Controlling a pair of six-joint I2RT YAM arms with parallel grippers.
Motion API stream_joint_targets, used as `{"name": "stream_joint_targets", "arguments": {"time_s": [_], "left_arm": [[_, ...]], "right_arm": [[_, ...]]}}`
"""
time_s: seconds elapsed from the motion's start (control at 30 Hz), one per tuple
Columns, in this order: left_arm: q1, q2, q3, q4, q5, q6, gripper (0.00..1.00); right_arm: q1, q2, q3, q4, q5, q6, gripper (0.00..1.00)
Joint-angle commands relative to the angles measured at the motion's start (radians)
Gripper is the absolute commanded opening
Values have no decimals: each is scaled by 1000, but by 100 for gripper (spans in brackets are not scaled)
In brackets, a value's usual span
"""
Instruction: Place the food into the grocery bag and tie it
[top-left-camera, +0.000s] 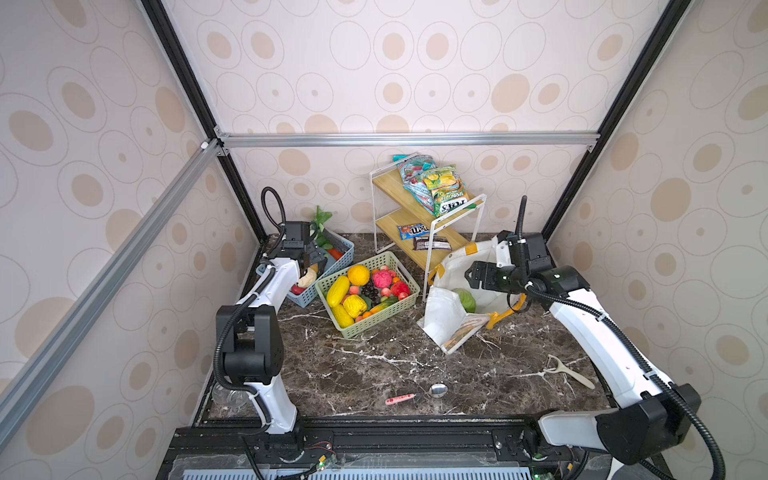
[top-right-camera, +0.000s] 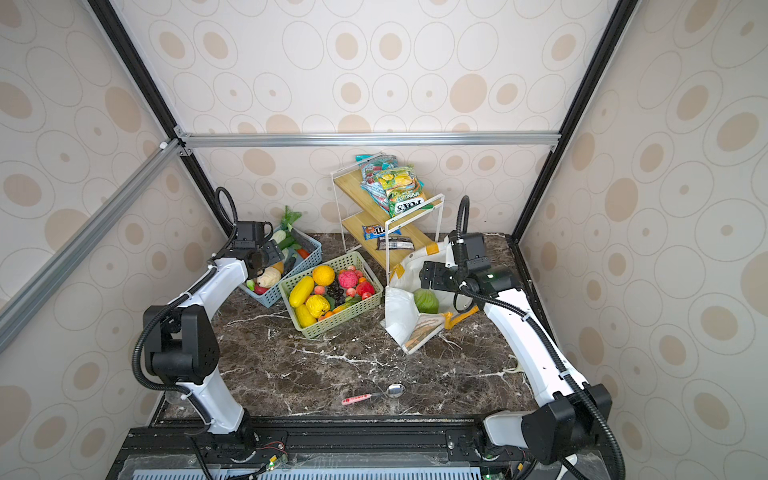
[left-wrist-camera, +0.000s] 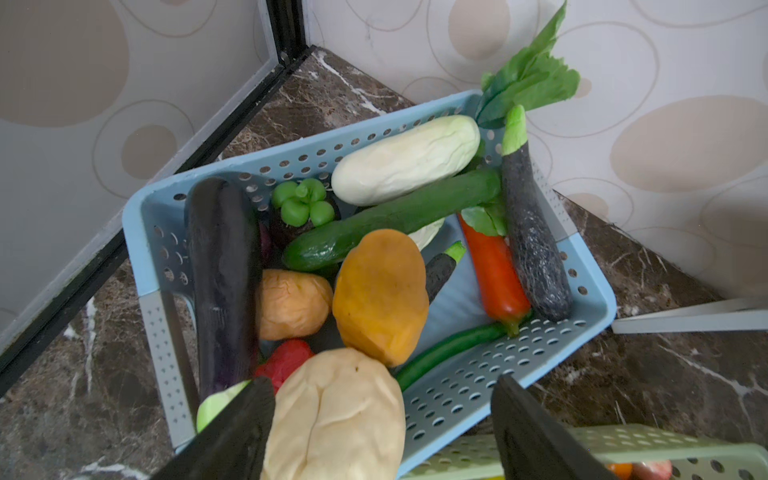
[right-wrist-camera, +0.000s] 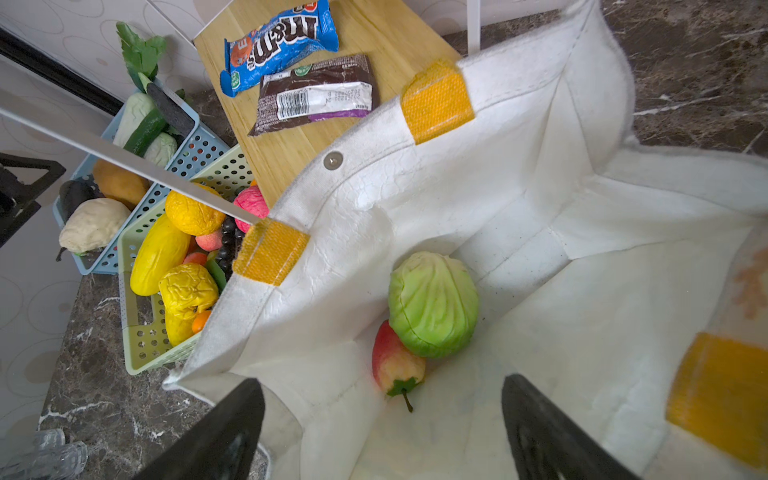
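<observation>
- Two pieces of food, a cabbage (right-wrist-camera: 432, 305) and a pear (right-wrist-camera: 395, 361), lie inside the grocery bag (right-wrist-camera: 374, 187), its mouth gaping for loading.
- Right gripper (right-wrist-camera: 381, 380) hovers over that mouth, jaws spread and empty, forearm level.
- Farther back, left gripper (left-wrist-camera: 380, 384) points down into the blue basket (left-wrist-camera: 457, 395), jaws spread astride a pale potato (left-wrist-camera: 336, 415), one jaw clear of it; likely next pick.

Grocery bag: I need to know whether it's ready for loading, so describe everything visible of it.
The grocery bag is a white, crinkled soft fabric tote with yellow-orange straps and a metal snap on its rim. It stands open-mouthed and untied on the table, beside the rack. Inside lie a cabbage and a red-yellow fruit. The open right gripper hangs over its mouth.
</observation>
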Motion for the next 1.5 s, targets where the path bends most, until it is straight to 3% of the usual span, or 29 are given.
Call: {"name": "stream_joint_targets", "arguments": {"time_s": [0.0,0.2,0.7,0.93,1.47], "left_arm": [[18,54,100,-40,-27,32,82],[30,171,225,-96,-44,53,82],[55,357,370,-129,-17,88,81],[55,387,369,-83,48,97,79],[57,404,410,-104,65,105,65]], "right_arm": [[15,22,14,9,-10,12,92],[27,31,26,9,-2,13,92],[73,66,39,18,15,27,92],[104,92,43,27,27,31,92],[147,116,50,34,48,36,92]]}}
